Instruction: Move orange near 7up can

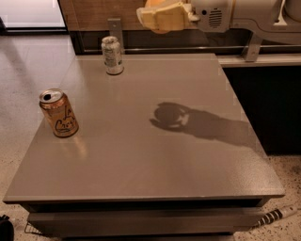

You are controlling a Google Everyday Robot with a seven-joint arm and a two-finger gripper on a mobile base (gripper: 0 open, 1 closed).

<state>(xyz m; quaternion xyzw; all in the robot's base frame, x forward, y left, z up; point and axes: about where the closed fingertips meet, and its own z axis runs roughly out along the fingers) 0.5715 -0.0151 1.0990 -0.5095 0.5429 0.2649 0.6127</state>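
From my single camera view I count one orange point(153, 4), one 7up can point(112, 55), one copper can point(59, 113), one desk point(141, 160) and one pincer point(157, 18).

The pincer sits at 12 o'clock in my feed, up in the air above the far edge of the desk and touching no surface. Its pale yellow fingers point(164, 19) are closed part-way, wrapped round the orange. The fruit fills the gap between them, so only slivers of orange skin peek out above and below the pads. The white arm point(235, 14) runs off toward 2 o'clock.

The 7up can stands upright at 11 o'clock on the desk, near the back edge. It lies down and to the left of the held orange and is well apart from it (nothing joins them but air). It is a silvery cylinder with a greenish label and a bright metal top.

The copper can stands upright at 9 o'clock near the left edge, a glossy orange-brown with dark script lettering and an opened silver lid.

The desk top is a flat, matt grey-brown slab, roughly square. A dark shadow point(188, 120) of arm and fruit lies across it from the centre toward 3 o'clock. A striped cable point(275, 216) lies on the speckled floor at 5 o'clock.
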